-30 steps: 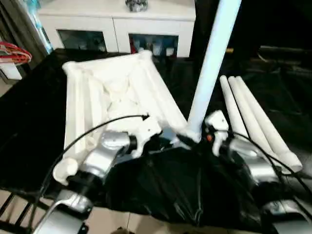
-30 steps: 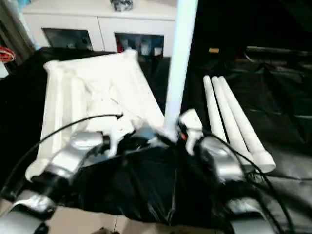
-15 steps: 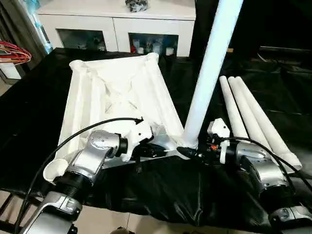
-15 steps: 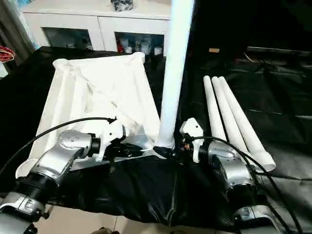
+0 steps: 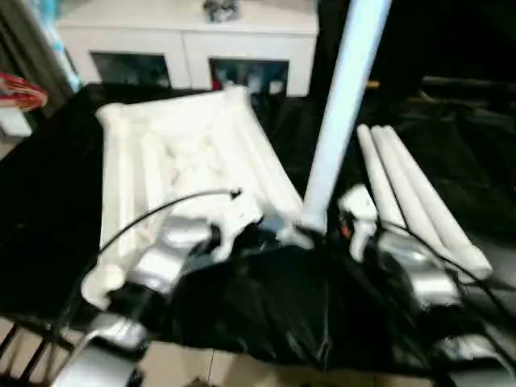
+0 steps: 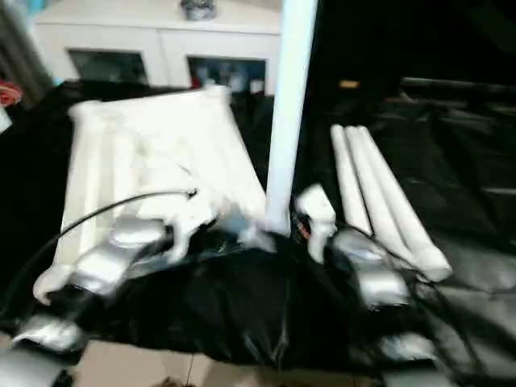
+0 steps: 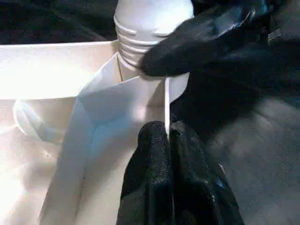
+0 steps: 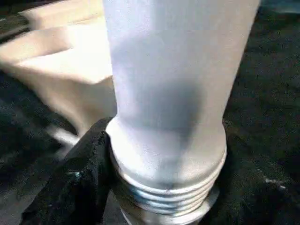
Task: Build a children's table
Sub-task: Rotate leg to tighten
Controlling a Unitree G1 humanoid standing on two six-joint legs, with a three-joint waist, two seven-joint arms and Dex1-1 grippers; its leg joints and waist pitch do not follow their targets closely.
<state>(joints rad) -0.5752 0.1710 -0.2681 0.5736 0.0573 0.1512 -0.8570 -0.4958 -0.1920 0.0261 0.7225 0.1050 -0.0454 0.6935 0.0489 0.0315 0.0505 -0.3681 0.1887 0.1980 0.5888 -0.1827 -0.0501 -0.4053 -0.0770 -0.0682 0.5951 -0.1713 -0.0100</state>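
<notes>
No writing is readable; one upturned table top point(image 5: 185, 157) lies on the black cloth point(image 5: 282, 314); one leg point(image 5: 343, 97) stands at its near corner; three legs point(image 5: 419, 201) lie beside; left gripper point(image 7: 166, 140) pinches the rim; right gripper point(image 7: 187, 42) clasps the upright leg.

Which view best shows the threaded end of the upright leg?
Right wrist view: the upright leg's threads sit close up. The left wrist view also shows threads, partly behind the right gripper's finger. The eye views give the leg standing at the tabletop's corner, its top cut off, threads too small.

Head cameras look down; wrist cameras closely share the upright leg point(image 8: 168, 108)
</notes>
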